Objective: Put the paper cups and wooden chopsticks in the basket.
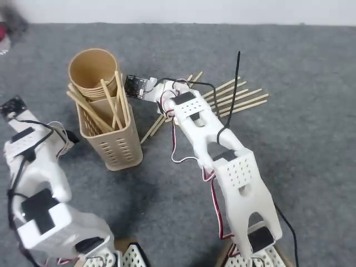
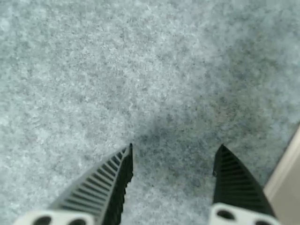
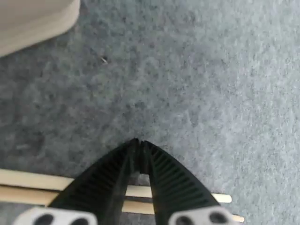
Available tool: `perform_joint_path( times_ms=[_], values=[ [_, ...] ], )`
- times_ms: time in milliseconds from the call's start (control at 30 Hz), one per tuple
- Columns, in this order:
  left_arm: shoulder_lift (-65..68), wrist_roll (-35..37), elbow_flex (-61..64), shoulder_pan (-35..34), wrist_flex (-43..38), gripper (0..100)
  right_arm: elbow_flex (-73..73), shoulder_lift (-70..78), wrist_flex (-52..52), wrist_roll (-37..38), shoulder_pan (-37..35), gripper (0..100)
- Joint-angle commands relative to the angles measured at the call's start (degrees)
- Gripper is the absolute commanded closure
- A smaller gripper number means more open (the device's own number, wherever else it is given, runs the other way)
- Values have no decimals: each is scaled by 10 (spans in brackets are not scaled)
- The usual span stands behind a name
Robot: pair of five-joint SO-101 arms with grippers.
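So the left tool [image 2: 175,150] was hanging over the grey worktop [image 1: 311,167] at roughly 9 o'clock of the basket [image 1: 114,147], fingers spread wide with nothing between them. The basket stood upright, with the stacked paper cups [image 1: 92,69] in its far end and a few chopsticks [image 1: 117,103] leaning inside. The loose chopsticks [image 1: 245,97] lay fanned on the worktop around its 2 o'clock. The right tool [image 3: 139,142] sat just over those, tips pressed together, not gripping any as far as I could see.
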Motion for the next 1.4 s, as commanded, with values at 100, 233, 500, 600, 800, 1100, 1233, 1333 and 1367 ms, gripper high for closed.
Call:
perform_joint_path(
  times_ms=[100, 233, 500, 600, 800, 1100, 1233, 1333, 1367],
  values=[
    [-18, -4, -6, -1, 4, 739, -7, -29, 131, -3, 44, 991],
    [-18, -4, -6, -1, 4, 739, -7, -73, 230, -2, 80, 991],
    [-18, -4, -6, -1, 4, 739, -7, -119, 404, 0, 117, 991],
    [-18, -4, -6, -1, 4, 739, -7, -119, 465, 7, 123, 991],
    [-18, -4, -6, -1, 4, 739, -7, -145, 508, 34, 150, 991],
    [-18, -4, -7, -1, 4, 739, -3, -374, 557, 35, 153, 991],
    [-18, -4, -7, -1, 4, 739, 11, -367, 596, 105, 173, 989],
    [-18, -4, -7, -1, 4, 739, 46, -360, 568, 150, 205, 989],
    [-18, -4, -7, -1, 4, 739, 56, -362, 560, 156, 216, 989]
  ],
)
